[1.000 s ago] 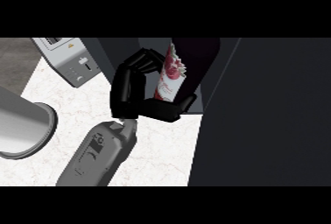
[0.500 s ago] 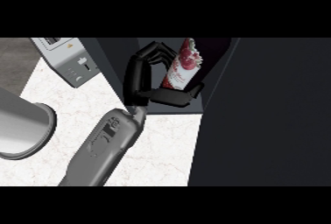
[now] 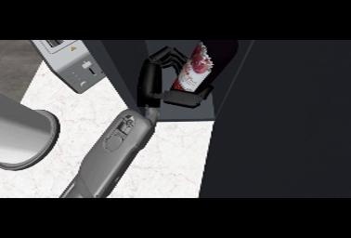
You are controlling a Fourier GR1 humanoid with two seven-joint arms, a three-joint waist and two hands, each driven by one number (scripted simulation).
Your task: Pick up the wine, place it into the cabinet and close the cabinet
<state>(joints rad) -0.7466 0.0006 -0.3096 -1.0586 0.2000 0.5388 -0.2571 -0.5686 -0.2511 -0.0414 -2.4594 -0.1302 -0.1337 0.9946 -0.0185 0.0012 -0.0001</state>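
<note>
Your one hand in view (image 3: 156,83) is reaching into the open cabinet (image 3: 130,69) at the far side of the surface (image 3: 178,153), and its fingers and thumb are curled round the wine (image 3: 194,69), fingers across the upper part, thumb under the lower end. Which arm it belongs to cannot be read from this view, since it comes in from the lower left and crosses toward the middle; the other hand does not show at all. The wine sits just right of the palm, inside the cabinet's dark opening, its long axis running nearly upright in the view with the top leaning a little to the right, toward the dark door panel (image 3: 281,121) that fills the right side. That is the relation that matters: the wine is already within the cabinet walls, so the next move looks like setting it down and letting go, then drawing the hand back toward the near edge before the door can swing. Count one wine, one cabinet, one hand, one toaster (image 3: 72,62) at the far left corner, and one grey rounded vessel (image 3: 24,135) by the left edge.
</note>
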